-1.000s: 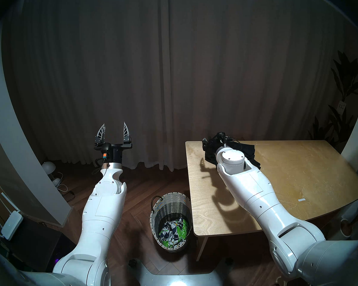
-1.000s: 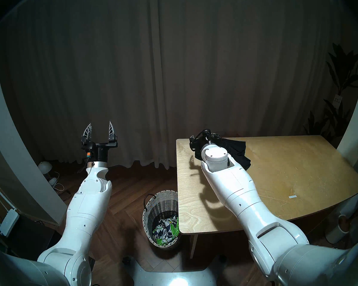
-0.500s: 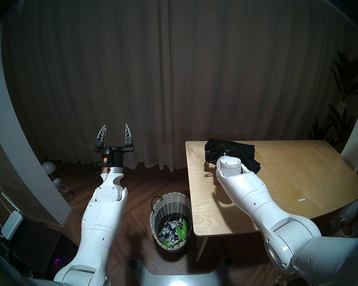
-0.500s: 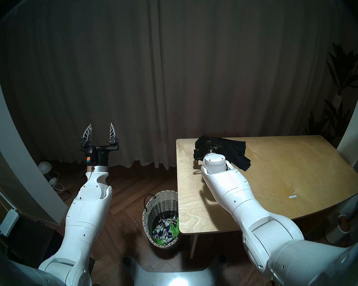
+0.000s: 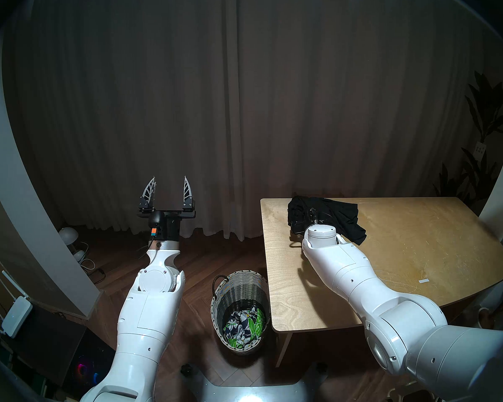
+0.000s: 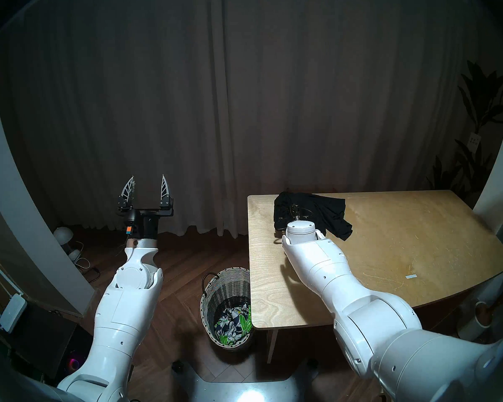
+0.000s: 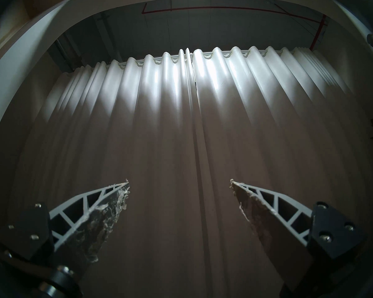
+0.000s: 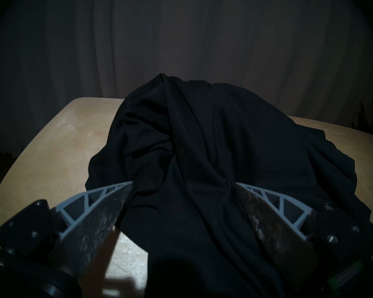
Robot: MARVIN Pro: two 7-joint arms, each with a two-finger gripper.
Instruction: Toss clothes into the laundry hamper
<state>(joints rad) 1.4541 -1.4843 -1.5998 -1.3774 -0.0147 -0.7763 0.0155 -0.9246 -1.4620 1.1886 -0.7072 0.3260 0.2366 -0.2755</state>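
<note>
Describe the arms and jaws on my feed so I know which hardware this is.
Both arms have glossy white shells with silver wrist rings. The left gripper has a black body and crossbar, an orange-and-teal tag, a thin cable, and pale, ribbed, pointed jaws. The right gripper has grey ribbed jaws with dark, worn pads.

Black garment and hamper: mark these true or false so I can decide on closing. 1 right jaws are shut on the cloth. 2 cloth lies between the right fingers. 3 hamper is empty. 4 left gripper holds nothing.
1. False: the right gripper is open, not yet clamped.
2. True: the black garment bunches between its fingers.
3. False: the hamper holds a leaf-print garment.
4. True: the left gripper is open and empty.
</note>
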